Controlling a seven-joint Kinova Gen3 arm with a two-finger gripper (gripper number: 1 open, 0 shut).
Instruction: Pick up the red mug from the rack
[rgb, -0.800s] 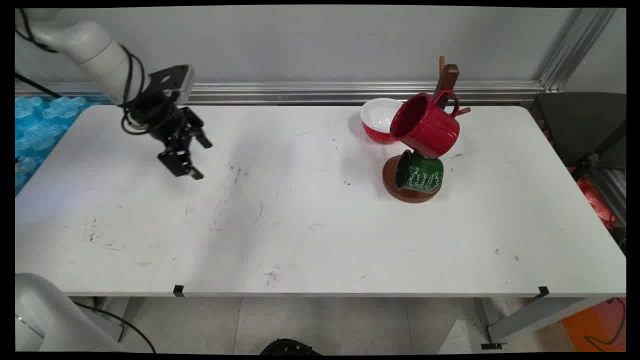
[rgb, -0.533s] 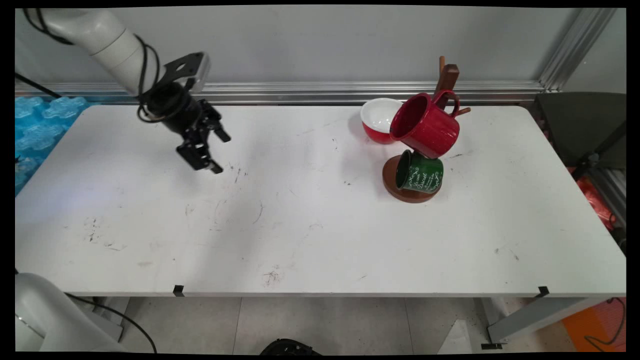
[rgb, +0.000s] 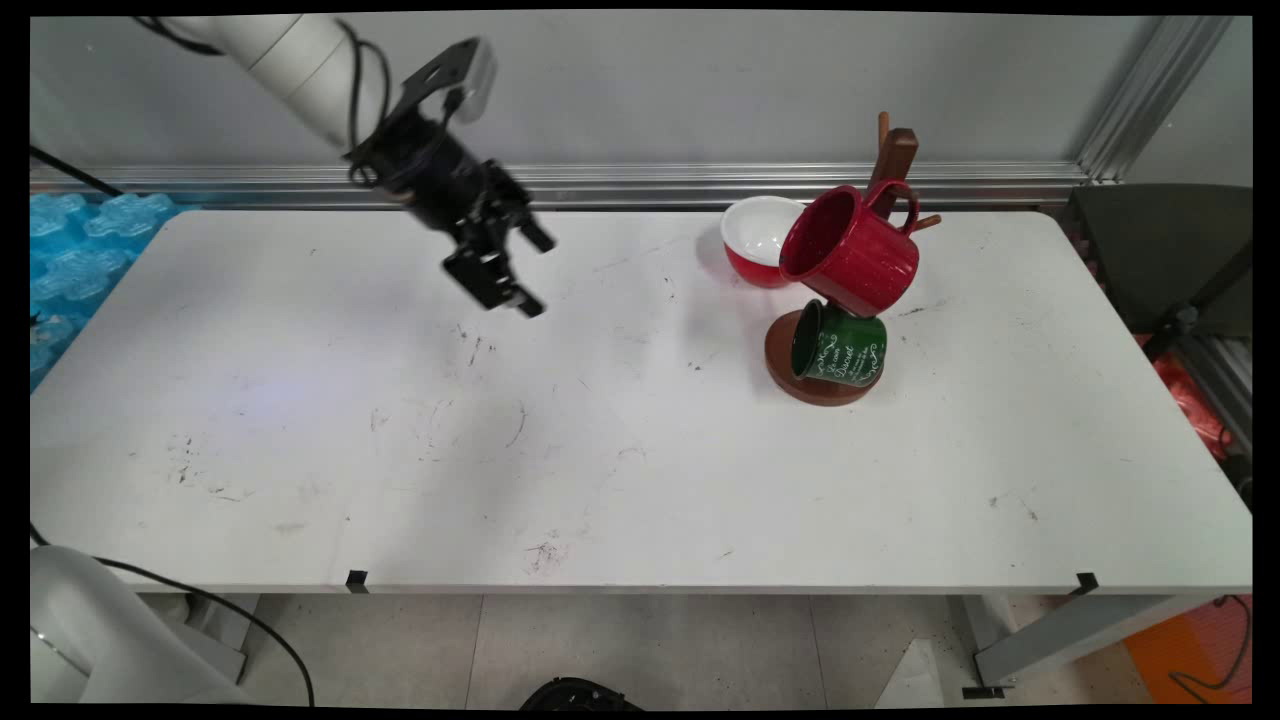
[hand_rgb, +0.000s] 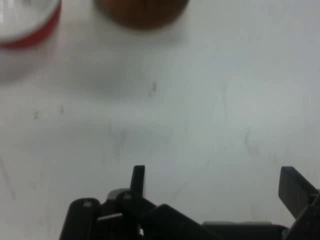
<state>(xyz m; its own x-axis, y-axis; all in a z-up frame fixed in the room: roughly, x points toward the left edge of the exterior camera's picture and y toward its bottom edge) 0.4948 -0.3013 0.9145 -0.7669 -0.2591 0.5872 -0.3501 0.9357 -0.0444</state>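
Observation:
My gripper (rgb: 537, 275) hangs open and empty above the back middle of the white table (rgb: 640, 450), tilted toward the right. In the hand view its two fingers stand wide apart around the gripper's midpoint (hand_rgb: 217, 182) over bare tabletop. To the right stands a wooden mug tree (rgb: 890, 165) on a round brown base (rgb: 815, 385). A red mug (rgb: 850, 250) hangs on it, with a green mug (rgb: 838, 345) below. A red bowl with a white inside (rgb: 760, 240) sits just behind and left of the tree. The bowl (hand_rgb: 27, 22) and the base (hand_rgb: 142, 11) show at the hand view's top edge.
Blue bubble-textured material (rgb: 70, 250) lies beyond the table's left edge. An aluminium rail (rgb: 700, 185) runs along the wall behind the table. A dark chair (rgb: 1165, 250) stands off the right end.
The gripper has risen and travelled right along the back of the table, from the left part to near the middle, staying open. The mugs, tree and bowl have not moved.

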